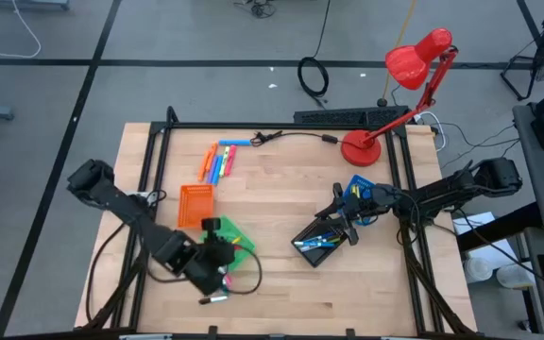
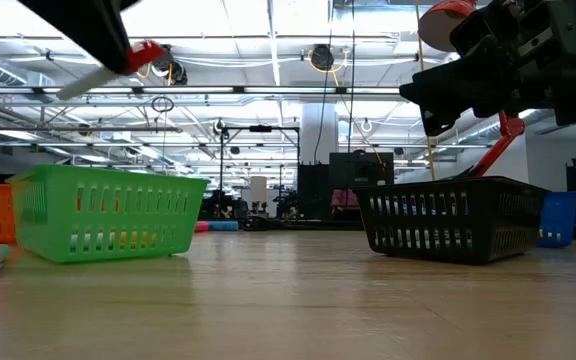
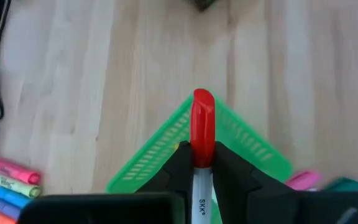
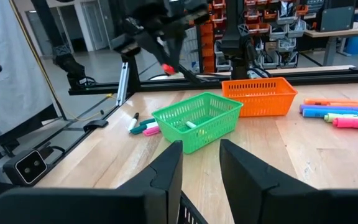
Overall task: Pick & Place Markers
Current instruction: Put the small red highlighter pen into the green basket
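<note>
Fingers of the left gripper [image 3: 202, 171] pinch a red-capped marker [image 3: 202, 127], its long side pointing straight ahead of them. Below them sits the green basket [image 3: 241, 134], so I think the marker goes there. Right gripper [image 4: 201, 165] hangs over the black basket [image 1: 324, 241], far off, fingers a little apart, holding nothing.
</note>
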Controlling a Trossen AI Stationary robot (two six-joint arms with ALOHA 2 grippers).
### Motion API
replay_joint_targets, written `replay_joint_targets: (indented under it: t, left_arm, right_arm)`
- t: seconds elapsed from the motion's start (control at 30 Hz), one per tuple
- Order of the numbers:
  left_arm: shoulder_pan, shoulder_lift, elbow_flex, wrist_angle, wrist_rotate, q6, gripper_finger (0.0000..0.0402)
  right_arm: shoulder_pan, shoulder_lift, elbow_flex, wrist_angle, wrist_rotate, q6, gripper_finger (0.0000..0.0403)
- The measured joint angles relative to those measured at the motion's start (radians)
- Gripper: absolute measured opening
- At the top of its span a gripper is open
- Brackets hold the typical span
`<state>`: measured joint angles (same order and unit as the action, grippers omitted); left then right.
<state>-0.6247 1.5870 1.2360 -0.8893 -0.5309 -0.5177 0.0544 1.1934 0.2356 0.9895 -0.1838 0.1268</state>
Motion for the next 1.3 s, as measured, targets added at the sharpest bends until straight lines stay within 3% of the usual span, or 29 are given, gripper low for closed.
replay_joint_targets:
  t: [0.27, 1.07, 1.3]
  left_arm:
    - [0.082, 0.0, -0.096, 0.004, 0.165, 0.036, 0.0059]
    - [0.14, 0.0, -0.122, 0.019, 0.193, -0.181, 0.0065]
    - [0.14, -0.001, -0.122, 0.019, 0.2, -0.205, 0.0132]
  right_arm:
    - [0.0, 0.0, 0.0, 0.0, 0.004, 0.0, 0.0093]
    - [0.0, 0.0, 0.0, 0.0, 0.004, -0.007, 0.0093]
    - [0.0, 0.0, 0.0, 0.0, 0.004, -0.007, 0.0093]
